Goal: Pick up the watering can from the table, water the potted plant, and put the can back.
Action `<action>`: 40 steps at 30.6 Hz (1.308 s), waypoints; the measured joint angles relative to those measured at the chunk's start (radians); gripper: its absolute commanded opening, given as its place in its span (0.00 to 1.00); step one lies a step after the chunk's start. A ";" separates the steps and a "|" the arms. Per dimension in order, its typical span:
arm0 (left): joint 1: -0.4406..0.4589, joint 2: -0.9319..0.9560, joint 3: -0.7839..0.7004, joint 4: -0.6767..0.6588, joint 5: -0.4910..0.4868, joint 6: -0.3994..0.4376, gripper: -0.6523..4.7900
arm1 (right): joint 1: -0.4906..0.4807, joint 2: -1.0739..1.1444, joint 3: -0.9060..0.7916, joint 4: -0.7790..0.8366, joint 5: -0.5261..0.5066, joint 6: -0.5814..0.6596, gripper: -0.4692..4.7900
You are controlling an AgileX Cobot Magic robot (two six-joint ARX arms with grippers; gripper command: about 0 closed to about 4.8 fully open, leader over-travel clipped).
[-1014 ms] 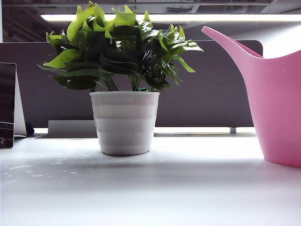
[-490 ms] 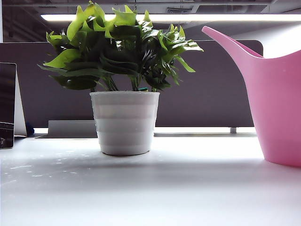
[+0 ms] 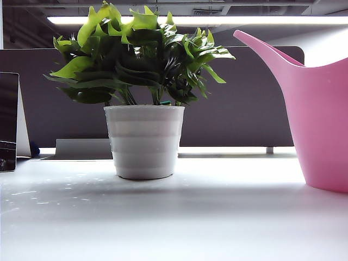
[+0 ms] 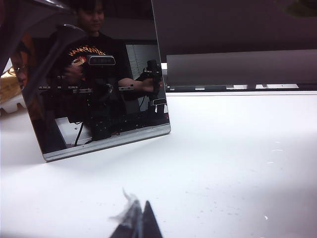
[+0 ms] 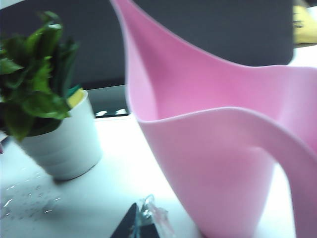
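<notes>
The pink watering can [image 3: 323, 119] stands upright on the white table [image 3: 174, 223] at the right, its long spout rising toward the potted plant [image 3: 144, 138], which sits left of centre in its white ribbed pot. In the right wrist view the can [image 5: 223, 148] fills most of the picture, with the plant [image 5: 54, 129] beyond it. My right gripper [image 5: 141, 218] is shut, empty, low over the table just beside the can's base. My left gripper [image 4: 139, 214] is shut with nothing in it, low over bare table, far from both. Neither gripper shows in the exterior view.
A dark reflective panel [image 4: 99, 84] leans on the table ahead of the left gripper and shows at the far left [image 3: 8, 122] of the exterior view. A grey partition [image 3: 239, 103] runs along the table's back edge. Water droplets [image 5: 25, 203] lie by the pot.
</notes>
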 measured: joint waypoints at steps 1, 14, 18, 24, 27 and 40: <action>0.000 0.000 0.000 0.000 0.000 0.000 0.11 | 0.006 0.000 0.000 0.000 -0.003 0.000 0.07; 0.000 0.000 0.000 0.000 0.000 0.000 0.11 | 0.012 0.000 0.000 0.000 -0.003 0.000 0.07; 0.000 0.000 0.000 0.000 0.000 0.000 0.11 | 0.011 0.000 0.000 0.001 -0.003 0.000 0.07; 0.000 0.000 0.000 0.000 0.000 0.000 0.11 | 0.172 0.000 -0.100 0.006 0.244 -0.060 0.07; 0.000 0.000 0.000 0.000 0.000 0.000 0.11 | 0.263 0.001 -0.158 0.006 0.381 -0.064 0.07; 0.000 0.000 0.000 0.000 0.000 0.000 0.11 | 0.313 0.000 -0.180 0.120 0.580 -0.140 0.07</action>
